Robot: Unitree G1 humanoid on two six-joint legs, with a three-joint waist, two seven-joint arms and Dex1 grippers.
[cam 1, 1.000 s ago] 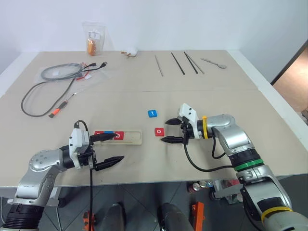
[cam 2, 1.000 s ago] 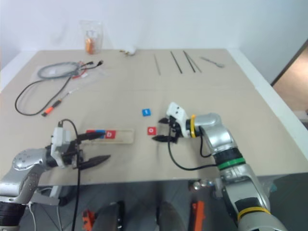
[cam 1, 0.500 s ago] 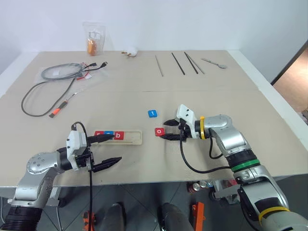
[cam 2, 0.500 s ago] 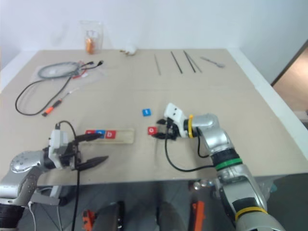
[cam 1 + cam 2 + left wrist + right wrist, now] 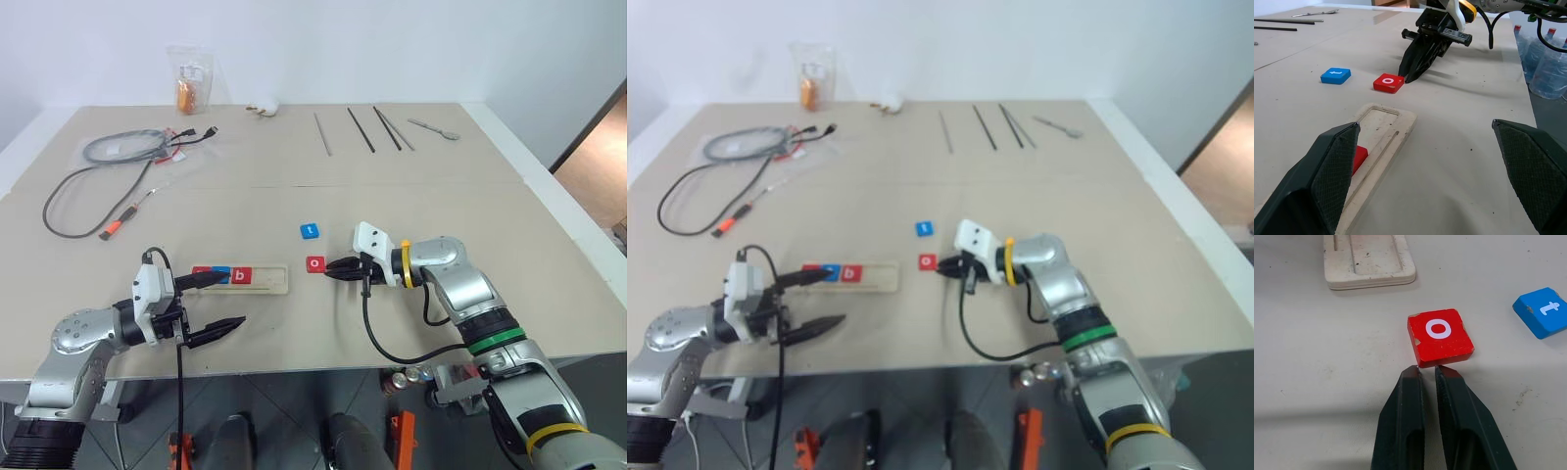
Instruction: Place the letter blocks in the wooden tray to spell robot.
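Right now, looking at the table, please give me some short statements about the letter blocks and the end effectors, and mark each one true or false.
1. The red o block lies on the table, outside the wooden tray. True.
2. The right end effector grips the red o block. False: its fingers are shut, with the tips at the block's edge.
3. The blue t block sits in the tray. False: it lies on the table.
4. The left end effector is open. True.
5. The tray holds a red b block. True.

Head pair high over table (image 5: pixel 411 196); wrist views low, sharing red o block (image 5: pixel 1440 337).
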